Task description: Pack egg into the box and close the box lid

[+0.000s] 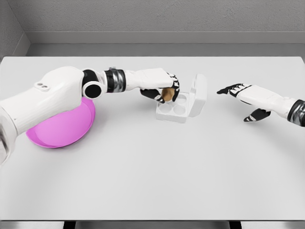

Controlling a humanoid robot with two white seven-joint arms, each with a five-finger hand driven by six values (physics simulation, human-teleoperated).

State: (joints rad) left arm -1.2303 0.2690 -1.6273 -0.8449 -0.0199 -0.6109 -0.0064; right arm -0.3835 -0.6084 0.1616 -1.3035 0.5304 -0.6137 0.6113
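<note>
A brown egg [167, 94] is held in my left hand [164, 91], whose fingers curl around it just above the left side of the white egg box [177, 111]. The box sits at the table's middle back with round cups in its tray. Its lid [198, 94] stands upright on the right side, open. My right hand [239, 97] hovers to the right of the box, apart from it, fingers spread and holding nothing.
A pink bowl [64, 126] rests on the table at the left, partly hidden under my left upper arm. The white table [152, 181] stretches wide in front of the box, with its front edge near the bottom.
</note>
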